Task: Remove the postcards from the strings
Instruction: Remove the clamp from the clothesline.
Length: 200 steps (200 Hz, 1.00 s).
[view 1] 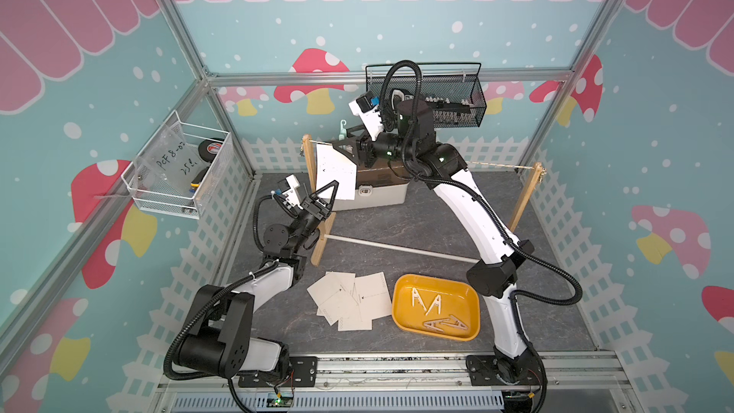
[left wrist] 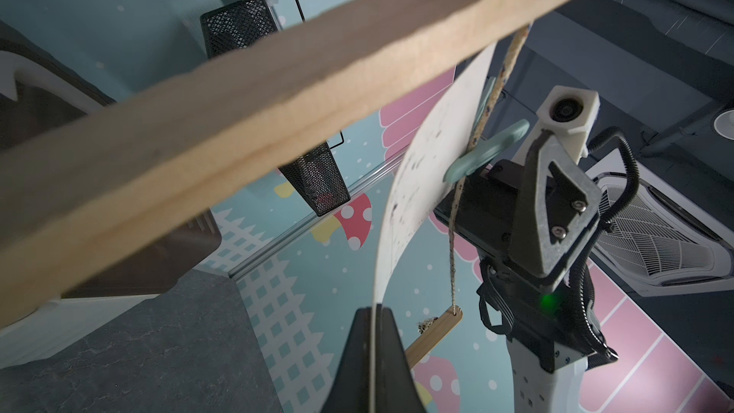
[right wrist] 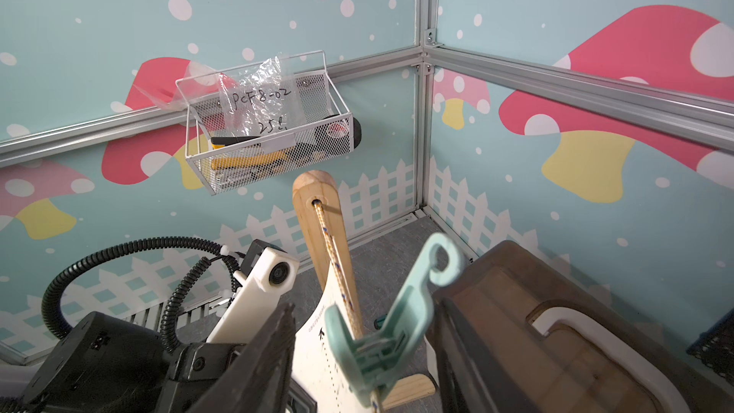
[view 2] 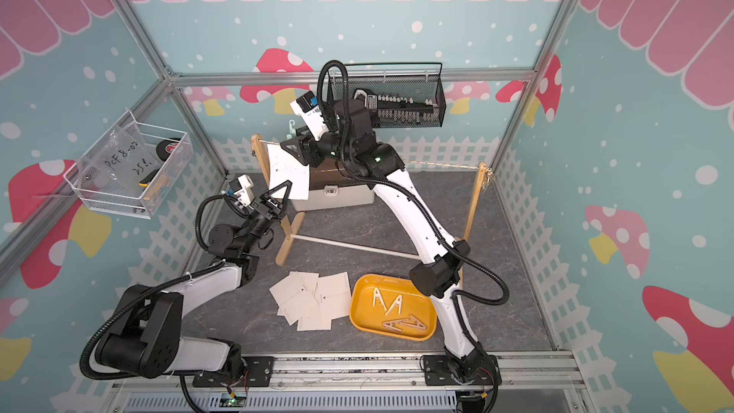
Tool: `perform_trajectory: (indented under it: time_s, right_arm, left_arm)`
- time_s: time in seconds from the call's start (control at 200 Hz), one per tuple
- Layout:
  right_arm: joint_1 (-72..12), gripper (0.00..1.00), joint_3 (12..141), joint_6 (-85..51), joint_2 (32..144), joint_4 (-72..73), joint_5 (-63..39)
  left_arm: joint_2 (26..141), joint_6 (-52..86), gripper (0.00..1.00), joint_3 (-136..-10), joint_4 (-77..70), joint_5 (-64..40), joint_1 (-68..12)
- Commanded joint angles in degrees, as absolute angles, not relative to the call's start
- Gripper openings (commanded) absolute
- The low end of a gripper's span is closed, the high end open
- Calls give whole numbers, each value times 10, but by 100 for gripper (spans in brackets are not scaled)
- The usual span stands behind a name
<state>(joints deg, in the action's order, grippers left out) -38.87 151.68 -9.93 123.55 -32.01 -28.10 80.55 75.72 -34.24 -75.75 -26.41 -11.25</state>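
Note:
One cream postcard [view 1: 335,170] [view 2: 288,170] hangs from the twine string [view 1: 496,165] [view 2: 437,164] beside the left wooden post, pinned by a teal clothespin [right wrist: 381,335] [left wrist: 476,152]. My left gripper [view 1: 331,188] [left wrist: 373,311] is shut on that postcard's lower edge; the sheet [left wrist: 429,168] bows upward from the jaws. My right gripper [view 1: 341,148] [right wrist: 363,307] is at the string, its jaws open on either side of the clothespin, with a gap on the card's side. Several loose postcards [view 1: 349,303] [view 2: 310,303] lie on the table near the front.
A yellow tray [view 1: 456,299] with several pale clothespins sits right of the loose cards. A white box [view 1: 381,192] with a brown lid stands behind the line. Wooden posts [view 1: 308,156] [view 1: 526,196] are joined by a white rod [view 1: 397,248]. Wire baskets [view 1: 456,105] [view 1: 178,172] hang on the walls.

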Motion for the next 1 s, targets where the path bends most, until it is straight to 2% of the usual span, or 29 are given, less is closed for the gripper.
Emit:
perform_trajectory:
  time_s: [0.0, 0.19, 0.701, 0.996]
  right_arm:
    - [-387, 55, 1532, -96, 1241, -317, -289]
    - [-386, 37, 1532, -99, 1251, -301, -340]
    - [-386, 8, 1532, -102, 1259, -272, -347]
    - [-386, 3, 1532, -78, 1240, -240, -315]
  left_arm:
    - [807, 772, 0, -357, -775, -273, -107]
    - [808, 772, 0, -357, -776, -273, -107]
    - [798, 778, 0, -352, -773, -277, -103]
    - [794, 782, 0, -340, -774, -297, -98]
